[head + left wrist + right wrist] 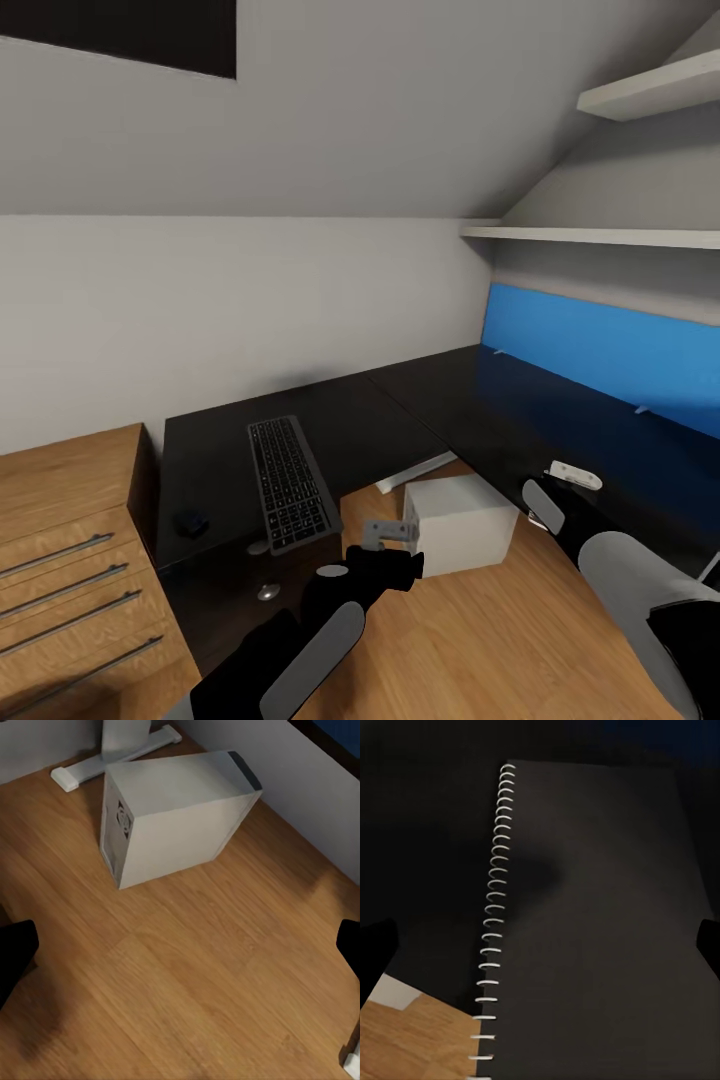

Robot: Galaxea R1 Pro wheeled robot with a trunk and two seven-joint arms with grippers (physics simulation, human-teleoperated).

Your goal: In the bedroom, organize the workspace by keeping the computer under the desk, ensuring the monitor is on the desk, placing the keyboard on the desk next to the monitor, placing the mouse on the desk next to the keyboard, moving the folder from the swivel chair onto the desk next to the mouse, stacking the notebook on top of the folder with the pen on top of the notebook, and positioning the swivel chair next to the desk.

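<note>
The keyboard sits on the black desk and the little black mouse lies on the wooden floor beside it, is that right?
Not quite. The keyboard is on the black desk, but the mouse lies on the desk too, near the keyboard, not on the floor. The head view shows this.

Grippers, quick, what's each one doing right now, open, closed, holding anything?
Left gripper: open, empty, above the wood floor near the computer.
Right gripper: open, empty, above the notebook on the desk.

One keyboard [292, 484], one mouse [190, 521], one computer [459, 523], one notebook [592, 922], two shelves [600, 236].
</note>
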